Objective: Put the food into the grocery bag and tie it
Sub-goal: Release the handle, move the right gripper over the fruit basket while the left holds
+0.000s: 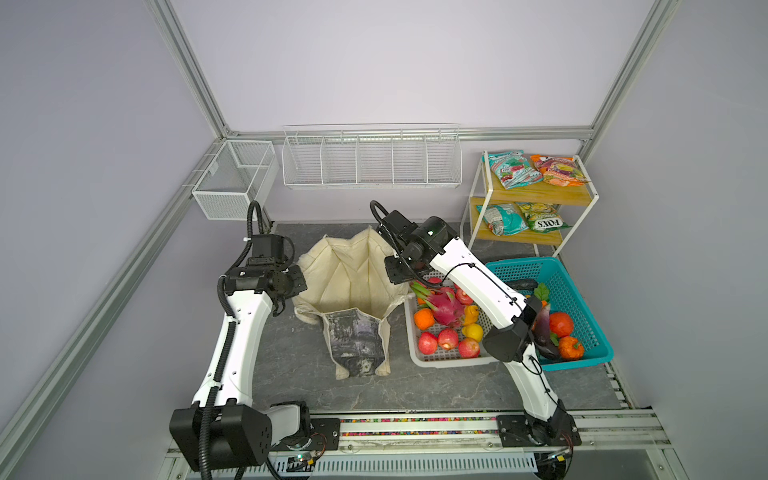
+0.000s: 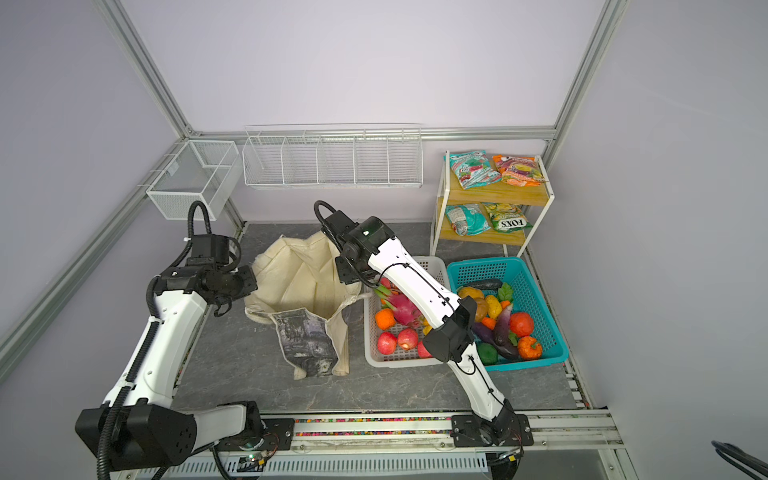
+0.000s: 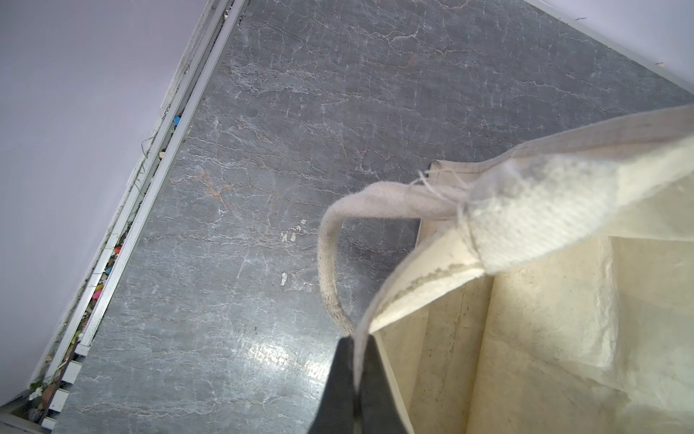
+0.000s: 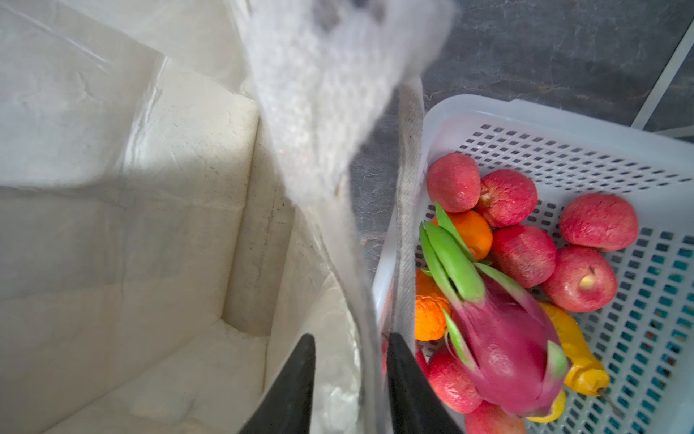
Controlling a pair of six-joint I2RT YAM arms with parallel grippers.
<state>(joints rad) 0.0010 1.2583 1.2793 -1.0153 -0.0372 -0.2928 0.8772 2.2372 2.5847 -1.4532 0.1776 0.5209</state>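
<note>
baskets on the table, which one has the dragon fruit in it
The white perforated basket, right beside the grocery bag, holds the dragon fruit; the teal basket stands farther from the bag.

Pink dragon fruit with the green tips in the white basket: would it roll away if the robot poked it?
Probably not far. The pink, green-tipped dragon fruit is egg-shaped with leafy flaps sticking out, so it would likely wobble, not roll. It lies among red apples inside the white perforated plastic basket, which should stop it.

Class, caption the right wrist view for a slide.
Right end effector, open, straddling the strap of the canvas tote beside a white basket of dragon fruit and apples.
</note>
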